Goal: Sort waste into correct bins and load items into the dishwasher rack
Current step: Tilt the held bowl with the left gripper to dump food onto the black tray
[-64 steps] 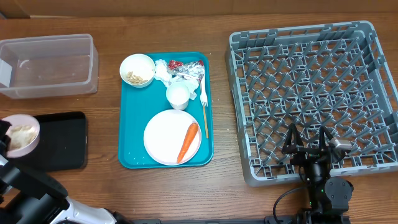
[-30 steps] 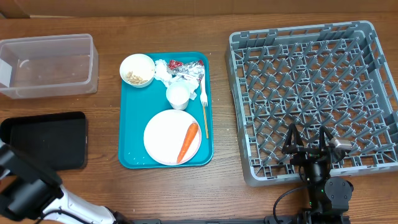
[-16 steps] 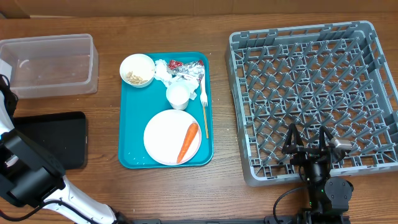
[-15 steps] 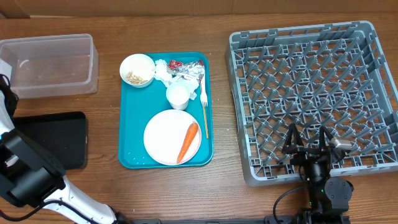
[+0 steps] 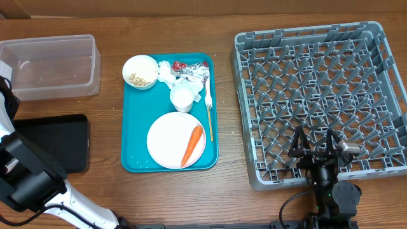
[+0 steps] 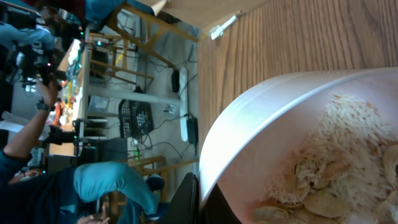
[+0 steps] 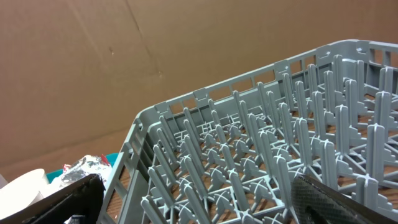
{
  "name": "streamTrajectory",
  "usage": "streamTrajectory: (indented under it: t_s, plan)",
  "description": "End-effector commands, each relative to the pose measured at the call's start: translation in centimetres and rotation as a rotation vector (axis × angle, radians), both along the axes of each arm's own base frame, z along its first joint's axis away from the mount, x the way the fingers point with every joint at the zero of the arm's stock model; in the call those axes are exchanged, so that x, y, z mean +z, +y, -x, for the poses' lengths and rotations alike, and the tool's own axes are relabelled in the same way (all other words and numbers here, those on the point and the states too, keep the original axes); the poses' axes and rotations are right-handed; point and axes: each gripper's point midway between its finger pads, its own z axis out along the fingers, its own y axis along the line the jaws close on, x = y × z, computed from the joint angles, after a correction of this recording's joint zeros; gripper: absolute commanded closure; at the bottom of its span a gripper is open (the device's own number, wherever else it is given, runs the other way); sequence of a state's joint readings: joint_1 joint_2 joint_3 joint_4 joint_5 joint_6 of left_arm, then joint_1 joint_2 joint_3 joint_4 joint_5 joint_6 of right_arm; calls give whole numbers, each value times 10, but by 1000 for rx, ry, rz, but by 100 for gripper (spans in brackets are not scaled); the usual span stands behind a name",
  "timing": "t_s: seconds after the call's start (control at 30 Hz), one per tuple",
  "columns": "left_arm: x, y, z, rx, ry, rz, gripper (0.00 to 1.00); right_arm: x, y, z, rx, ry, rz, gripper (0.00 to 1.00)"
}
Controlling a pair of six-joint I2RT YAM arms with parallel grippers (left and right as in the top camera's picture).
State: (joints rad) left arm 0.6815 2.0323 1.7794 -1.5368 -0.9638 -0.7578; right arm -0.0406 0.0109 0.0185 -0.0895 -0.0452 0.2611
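The bowl (image 6: 298, 124) is pinched by its rim in the left gripper (image 6: 200, 198), whose jaws are closed on it. One dark finger (image 6: 186, 200) shows outside the rim. Beige food bits (image 6: 348, 168) lie inside, on the side away from the jaws. Past the bowl is the wooden table (image 6: 280, 37) and its edge. The overhead view shows neither this bowl nor the left jaws, only the left arm (image 5: 25, 178) at the frame's left border, just beside the black tray (image 5: 57, 143) and near the tub (image 5: 95, 63).

The right gripper (image 5: 315, 145) has its jaws wide open and holds nothing. It sits over the near edge of the rack (image 5: 245, 114), whose pegs fill the space ahead of the jaws.

To the left of those jaws, apart from the rack, is the teal tray (image 5: 137, 127). On it are the plate (image 5: 168, 137) with the carrot (image 5: 191, 145), the cup (image 5: 182, 98), the fork (image 5: 208, 108), a second bowl (image 5: 140, 70) with bits in it, the napkins (image 5: 166, 71) and the wrapper (image 5: 191, 69).
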Motion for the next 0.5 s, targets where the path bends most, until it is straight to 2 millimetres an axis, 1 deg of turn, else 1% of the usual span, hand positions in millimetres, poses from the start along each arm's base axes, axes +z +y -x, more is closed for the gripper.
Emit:
streamTrajectory:
  t_s: [0.0, 0.13, 0.27, 0.47]
  plan:
    - [11, 6, -6, -25, 34, -86, 96, -1, -1, 0, -5, -6, -1, 0]
    - [16, 7, -11, -60, 64, -101, 96, -1, -1, 0, -5, -6, -1, 0]
    - [15, 10, -16, -92, 71, -87, 96, -1, -1, 0, -5, -6, -1, 0]
    - [23, 16, -17, -105, 100, -134, 96, -1, -1, 0, -5, -6, -1, 0]
